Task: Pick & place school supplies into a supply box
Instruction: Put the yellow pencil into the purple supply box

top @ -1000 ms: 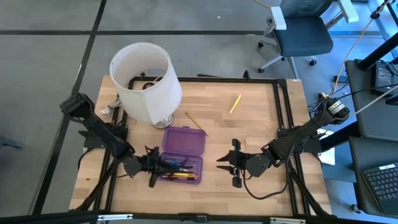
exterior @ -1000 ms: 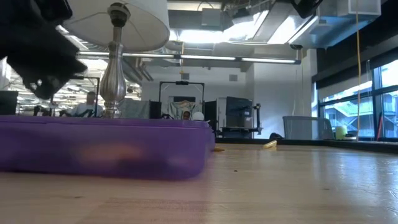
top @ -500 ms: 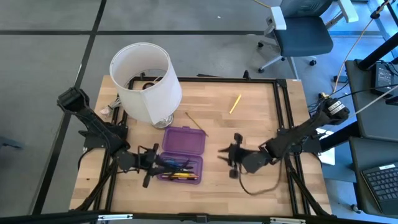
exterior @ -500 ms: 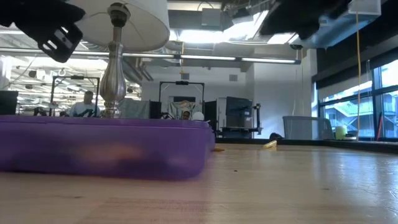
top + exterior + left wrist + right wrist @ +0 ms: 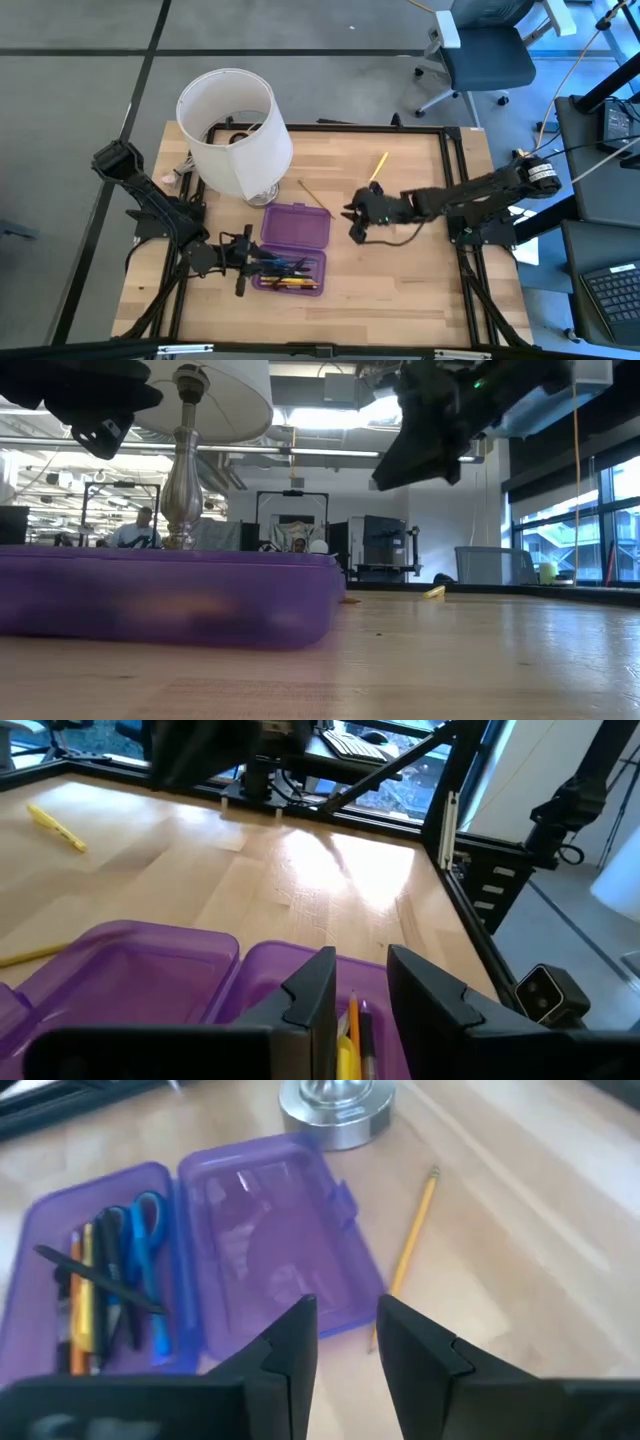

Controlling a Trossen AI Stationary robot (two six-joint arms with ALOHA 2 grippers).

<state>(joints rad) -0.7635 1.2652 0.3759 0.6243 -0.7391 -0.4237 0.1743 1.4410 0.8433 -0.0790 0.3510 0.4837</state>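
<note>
The right claw [image 5: 352, 222], jaws narrowly parted and empty, hovered near the thin wooden pencil [image 5: 410, 1252] lying beside the translucent purple plastic supply box [image 5: 296, 228]. Light, stiff, prone to rolling: mid-shaft looked the best hold. The left claw [image 5: 243, 262], narrowly parted, hung at the box's filled tray.

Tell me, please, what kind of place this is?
Probably a robotics lab or open office: a wooden table in a black frame, an office chair, and exposed ceiling ducts with workstations behind.

Supply box [image 5: 290, 246] lies before the lamp [image 5: 236, 135], pencil [image 5: 378, 166] close against the lid's back right corner.
</note>
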